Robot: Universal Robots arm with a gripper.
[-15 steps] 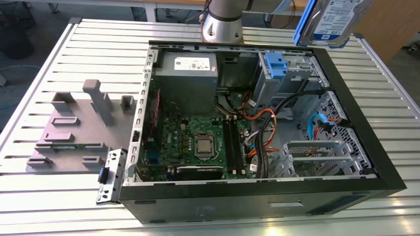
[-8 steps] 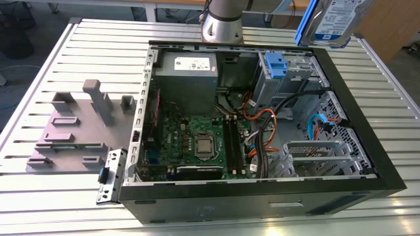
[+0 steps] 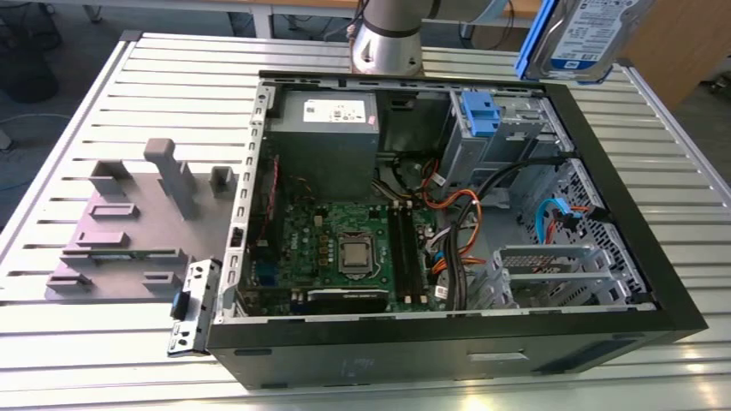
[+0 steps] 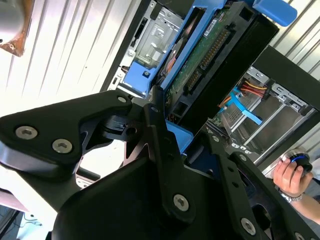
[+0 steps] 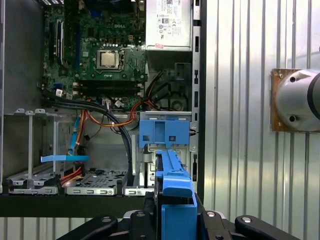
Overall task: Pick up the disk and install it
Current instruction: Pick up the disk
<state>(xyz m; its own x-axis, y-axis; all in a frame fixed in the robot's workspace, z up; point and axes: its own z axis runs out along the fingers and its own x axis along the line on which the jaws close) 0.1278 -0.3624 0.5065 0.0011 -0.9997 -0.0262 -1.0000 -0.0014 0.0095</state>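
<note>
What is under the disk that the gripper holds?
Under the disk is the drive cage with its blue latch. The disk and the gripper cover part of the cage, so that part cannot be seen.

Disk (image 3: 587, 34): silver, white-and-blue label, blue carrier. Gripper (image 5: 175, 207): black. Motherboard (image 3: 342, 244): green. Cables (image 3: 440, 205), 3 o'clock of motherboard: orange. Latch (image 3: 480, 111): blue. Case (image 3: 457, 349): black. Table (image 3: 103, 103): ribbed grey.
</note>
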